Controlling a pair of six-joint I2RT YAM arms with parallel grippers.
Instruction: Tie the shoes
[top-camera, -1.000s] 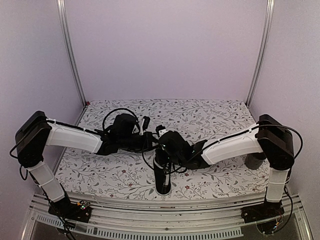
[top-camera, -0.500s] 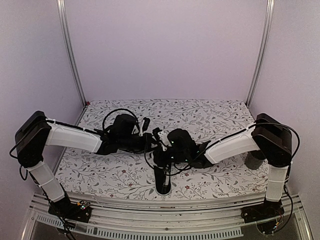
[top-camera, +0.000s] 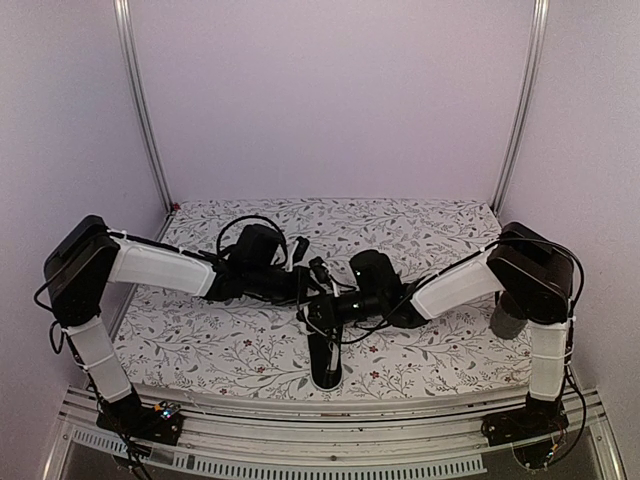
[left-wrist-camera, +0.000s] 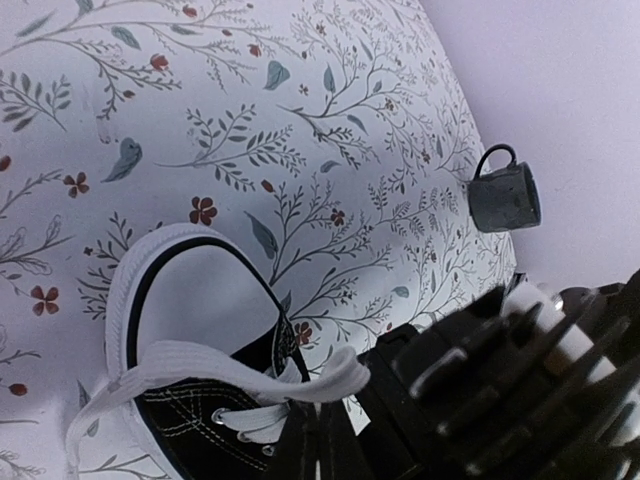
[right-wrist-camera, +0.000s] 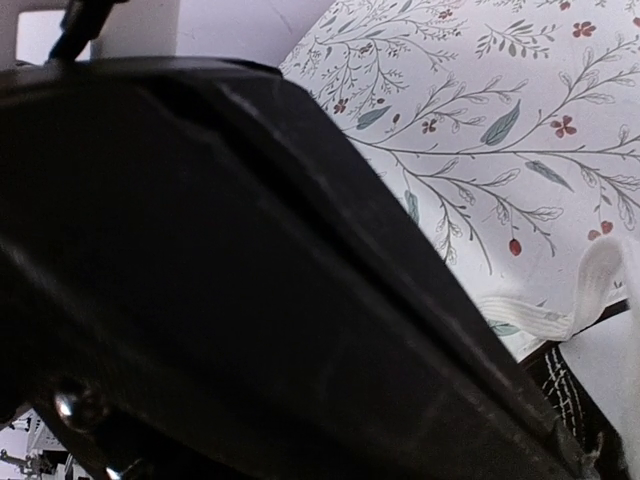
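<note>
The black sneaker lies at the table's near middle, white toe cap toward the arms. In the left wrist view its toe cap and black canvas fill the lower left. A white lace stretches across it toward the right gripper's body. My left gripper hovers just beyond the shoe. Its fingers are pressed together with a white sliver of lace between them. My right gripper meets it over the shoe. Its jaws are hidden; a black body fills the right wrist view, where a bit of lace shows.
A dark grey mug stands at the table's right side, partly behind the right arm. The floral tablecloth covers the table. Metal frame posts and lilac walls close in the back and sides.
The left gripper has barely moved. The right gripper has shifted left and moved slightly apart from the left gripper.
</note>
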